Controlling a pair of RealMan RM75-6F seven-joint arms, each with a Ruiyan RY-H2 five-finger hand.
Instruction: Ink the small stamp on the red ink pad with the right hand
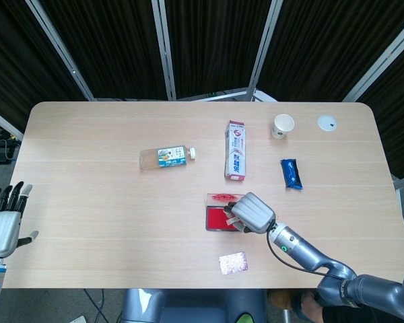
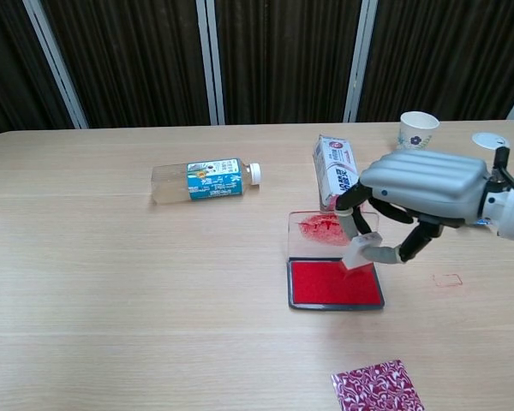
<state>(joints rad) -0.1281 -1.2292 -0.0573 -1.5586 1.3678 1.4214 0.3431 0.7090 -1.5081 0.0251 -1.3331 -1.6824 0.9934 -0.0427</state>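
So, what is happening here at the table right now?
The robot's right hand holds a small stamp just over the red ink pad, whose clear lid is open behind it. Whether the stamp touches the ink is hard to tell. The left hand hangs at the table's edge, open and holding nothing. A plastic bottle lies on its side further back, untouched.
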